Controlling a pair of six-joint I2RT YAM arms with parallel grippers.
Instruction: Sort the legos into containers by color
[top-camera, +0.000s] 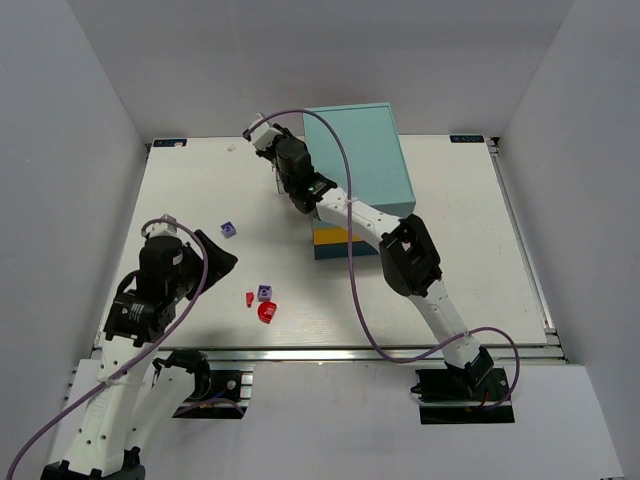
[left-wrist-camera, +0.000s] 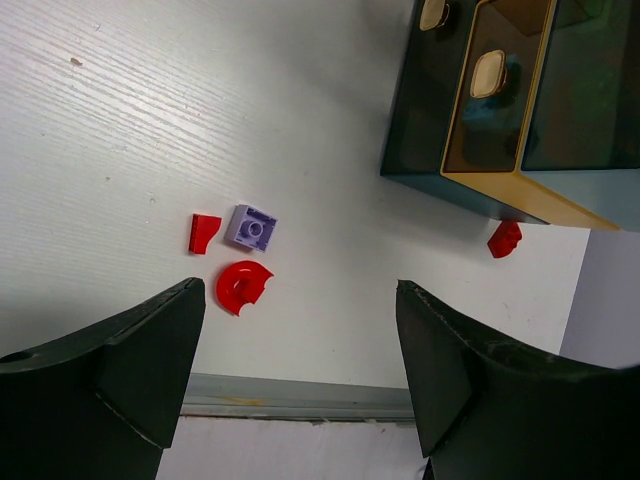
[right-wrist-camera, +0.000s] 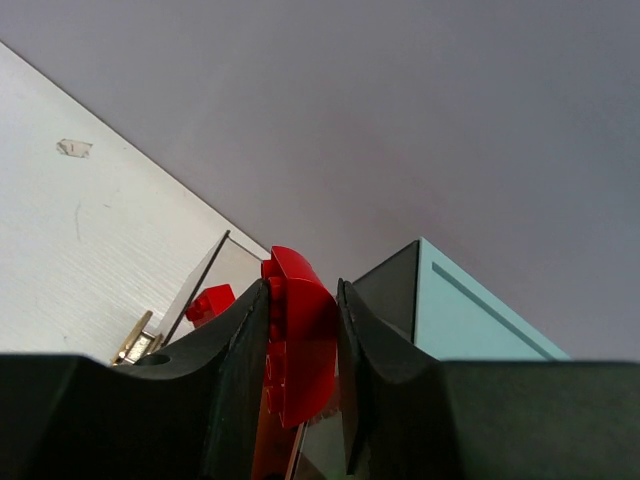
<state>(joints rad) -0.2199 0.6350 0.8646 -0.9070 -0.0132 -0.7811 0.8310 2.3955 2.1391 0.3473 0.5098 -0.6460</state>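
One red brick (right-wrist-camera: 296, 345) pinched in your right gripper (right-wrist-camera: 302, 290) could miss the clear drawer (right-wrist-camera: 226, 264) at lower left if released early; your left gripper (left-wrist-camera: 300, 290) gapes wide

No word, number or brand can be read. A small blue sticker (top-camera: 170, 142) sits at each far corner of the desk (top-camera: 190, 190), its print too tiny to read.

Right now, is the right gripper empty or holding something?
Holding. The right gripper is shut on a red lego; the right wrist view shows the brick pinched between its jaws.
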